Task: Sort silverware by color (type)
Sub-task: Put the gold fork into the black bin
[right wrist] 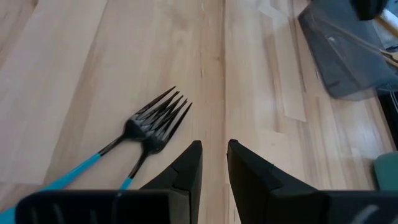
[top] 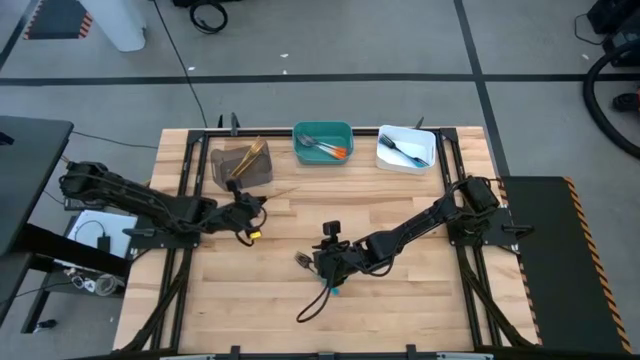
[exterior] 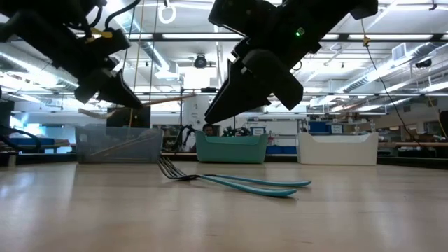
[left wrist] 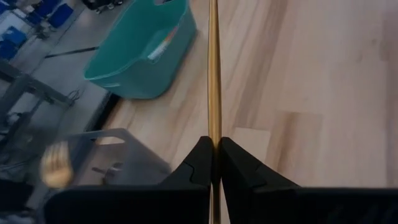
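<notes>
A slim gold-coloured utensil (left wrist: 214, 74) is pinched between the closed fingers of the left gripper (left wrist: 214, 163), its shaft running straight out ahead of the fingertips. The grey bin (top: 241, 165), where other gold pieces already lie, sits just ahead of this gripper and slightly to one side; the teal bin (left wrist: 144, 55) lies farther off beyond it. The step in hand is judged to be carrying this gold piece over the grey bin. It would be done well if the long shaft were brought fully over the bin's opening before release, so that neither end catches the rim, and if the piece were lowered close to the others before the fingers are parted.

The right gripper (right wrist: 214, 163) is held partly open, with a narrow gap between its fingers, and nothing is gripped. Two blue-handled forks (right wrist: 152, 121) lie side by side on the table (top: 420, 310) just ahead of and beside its fingertips, tines pointing away from it. For the pick-up, one handle alone should be straddled, since the two forks lie touching or nearly so. The white bin (top: 406, 148) is well apart from this gripper.
</notes>
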You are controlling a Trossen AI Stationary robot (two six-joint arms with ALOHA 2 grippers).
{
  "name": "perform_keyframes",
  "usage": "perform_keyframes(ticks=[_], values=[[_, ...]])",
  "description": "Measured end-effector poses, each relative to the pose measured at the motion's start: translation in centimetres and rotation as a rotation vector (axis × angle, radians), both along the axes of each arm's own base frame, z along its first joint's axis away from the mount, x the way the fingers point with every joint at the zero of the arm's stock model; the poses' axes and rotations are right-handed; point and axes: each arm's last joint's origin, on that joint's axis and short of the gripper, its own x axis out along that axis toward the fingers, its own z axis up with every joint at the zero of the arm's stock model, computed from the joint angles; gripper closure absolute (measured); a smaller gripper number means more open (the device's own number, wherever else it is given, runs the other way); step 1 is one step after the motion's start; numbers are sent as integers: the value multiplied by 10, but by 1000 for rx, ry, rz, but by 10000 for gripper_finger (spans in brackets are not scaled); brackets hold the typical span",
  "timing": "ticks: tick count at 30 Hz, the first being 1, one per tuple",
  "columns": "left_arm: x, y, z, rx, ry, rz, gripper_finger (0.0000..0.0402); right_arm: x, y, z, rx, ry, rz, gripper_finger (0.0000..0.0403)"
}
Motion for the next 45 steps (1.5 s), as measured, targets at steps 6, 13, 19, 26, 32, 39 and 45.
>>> perform_keyframes(ticks=[6,13,19,26,32,39,45], values=[[-1,0,-6,-15,-46,-26,378,0,0,0,-1,-4,-1,320],[4,-1,1,13,-114,-53,378,4,-5,2,9,-14,18,320],[7,2,3,-7,-139,-65,378,-3,-8,-15,6,-67,39,320],[9,8,5,-10,-152,-80,378,-13,-14,-29,36,-175,43,320],[11,23,6,-6,-143,-66,378,-13,-14,-30,19,-167,48,320],[13,42,10,-18,-176,-54,378,-16,-15,-27,-1,-156,36,320],[14,53,12,-43,-213,-58,378,-16,-15,-28,-12,-146,37,320]])
